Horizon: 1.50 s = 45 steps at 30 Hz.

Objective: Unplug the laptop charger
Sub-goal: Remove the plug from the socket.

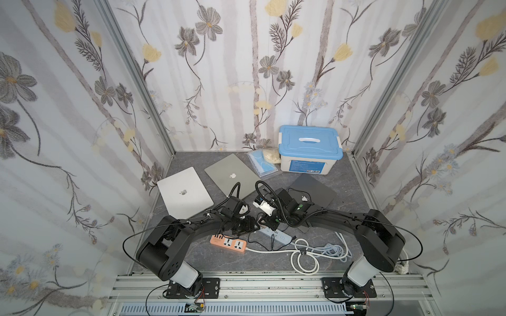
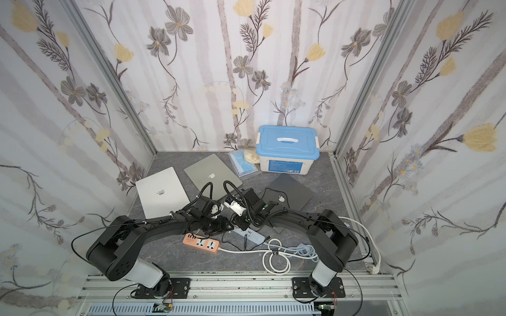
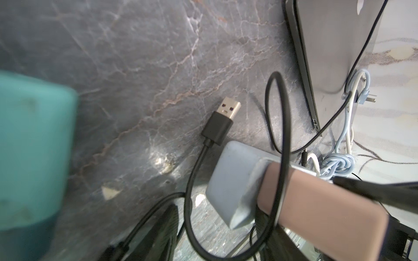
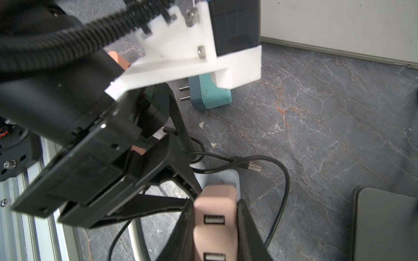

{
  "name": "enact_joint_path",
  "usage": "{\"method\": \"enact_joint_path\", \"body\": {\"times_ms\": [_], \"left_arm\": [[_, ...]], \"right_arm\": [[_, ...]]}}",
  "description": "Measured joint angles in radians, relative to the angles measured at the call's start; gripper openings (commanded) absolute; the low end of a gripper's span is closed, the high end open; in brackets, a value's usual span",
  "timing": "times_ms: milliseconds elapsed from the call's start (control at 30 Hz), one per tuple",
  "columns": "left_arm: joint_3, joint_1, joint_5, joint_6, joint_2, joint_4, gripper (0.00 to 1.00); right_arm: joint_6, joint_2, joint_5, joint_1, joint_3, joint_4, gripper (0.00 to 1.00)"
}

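The right claw (image 4: 216, 217) is clamping tight on the pink USB charger (image 3: 316, 198), which is sitting across the end of the pale blue power strip (image 3: 228, 178). The teal charger (image 4: 210, 97) is showing two bare prongs, out of any socket, just beside the left claw (image 1: 247, 224), which is part open. A black USB plug (image 3: 222, 119) is lying loose on the desk (image 3: 135, 67).

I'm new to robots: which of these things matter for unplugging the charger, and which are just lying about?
In the job: pink charger block, held by the right fingers; black USB cable; blue power strip; teal adapter.

Lying about: silver laptop; grey laptop; dark laptop; blue-lidded box; mask packet; orange power strip; white cable.
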Motion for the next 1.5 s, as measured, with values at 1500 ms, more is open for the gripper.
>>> {"method": "enact_joint_path", "body": {"times_ms": [1500], "left_arm": [[-0.030,-0.006,-0.082,-0.004,-0.048,-0.019,0.57]], "right_arm": [[-0.064,0.035,-0.026,0.006,0.024,-0.024,0.09]]}}
